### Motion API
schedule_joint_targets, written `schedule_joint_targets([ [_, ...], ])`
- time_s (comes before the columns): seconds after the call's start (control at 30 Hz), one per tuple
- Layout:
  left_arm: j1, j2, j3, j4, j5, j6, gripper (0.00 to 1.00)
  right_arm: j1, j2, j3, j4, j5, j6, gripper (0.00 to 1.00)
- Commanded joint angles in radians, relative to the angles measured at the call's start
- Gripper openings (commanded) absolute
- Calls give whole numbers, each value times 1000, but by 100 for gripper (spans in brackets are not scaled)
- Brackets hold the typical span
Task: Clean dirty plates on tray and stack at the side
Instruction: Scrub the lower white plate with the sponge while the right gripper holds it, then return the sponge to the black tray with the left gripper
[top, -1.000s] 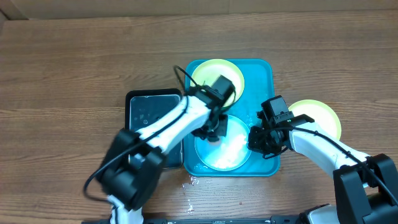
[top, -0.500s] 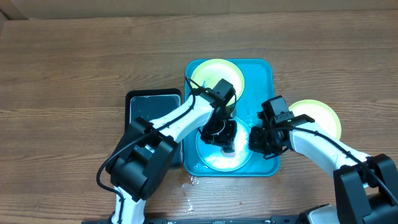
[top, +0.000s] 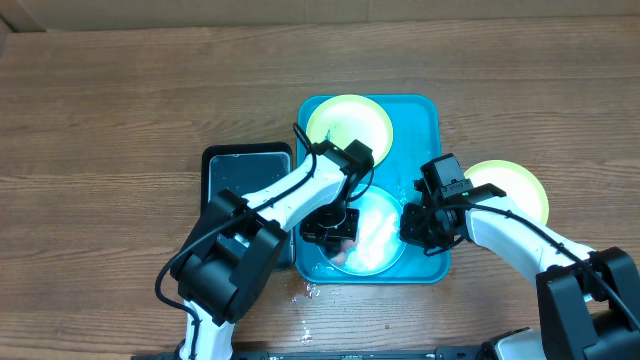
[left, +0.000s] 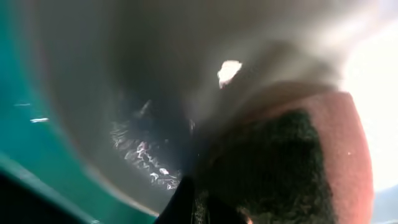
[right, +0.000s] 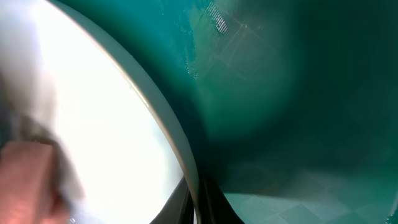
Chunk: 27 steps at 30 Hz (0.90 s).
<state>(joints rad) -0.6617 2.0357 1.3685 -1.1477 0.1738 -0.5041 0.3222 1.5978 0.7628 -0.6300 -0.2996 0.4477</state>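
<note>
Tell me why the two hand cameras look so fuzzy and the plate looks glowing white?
Left wrist view: too close, so the pink sponge with a dark face blurs. Right wrist view: light bleaches the round light blue plastic plate white; the turquoise plastic tray looks soft and shadowed. Overhead view: sharp, with glare on that plate.

You've got the turquoise tray (top: 428, 108) flat on the table (top: 100, 120), w/ rounded corners & a raised rim. Inside, the yellow-green plate (top: 349, 122) lies at the far end and the light blue plate (top: 382, 235), glossy pale centre, at the near end. The second yellow-green plate (top: 522, 188) lies on the table just right of the tray.
</note>
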Motion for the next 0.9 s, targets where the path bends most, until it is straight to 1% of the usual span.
schedule_joint_targets([
  [0.0, 8, 8, -14, -19, -290, -94, 4, -3, 11, -25, -7, 64, 2, 6],
  [0.17, 20, -60, -14, -19, -297, -151, 4, -3, 11, -25, -8, 64, 2, 6],
  [0.3, 47, -189, -14, -20, -294, -154, 4, -3, 11, -25, -8, 64, 2, 6],
  [0.47, 122, -368, -14, -24, -300, -150, 4, -3, 11, -25, -8, 64, 2, 6],
  [0.57, 187, -430, -14, -52, -352, -142, 4, -3, 11, -25, -8, 64, 2, 6],
  [0.63, 237, -435, -14, -77, -393, -132, 4, -3, 11, -25, -8, 64, 2, 6],
  [0.73, 301, -419, -49, -58, -394, -95, 4, -3, 11, -25, -7, 64, 2, 7],
  [0.83, 348, -406, -149, 18, -381, -81, 4, -3, 11, -25, -7, 64, 2, 7],
  [0.87, 361, -398, -222, 84, -344, -73, 4, -3, 11, -25, -7, 64, 2, 7],
])
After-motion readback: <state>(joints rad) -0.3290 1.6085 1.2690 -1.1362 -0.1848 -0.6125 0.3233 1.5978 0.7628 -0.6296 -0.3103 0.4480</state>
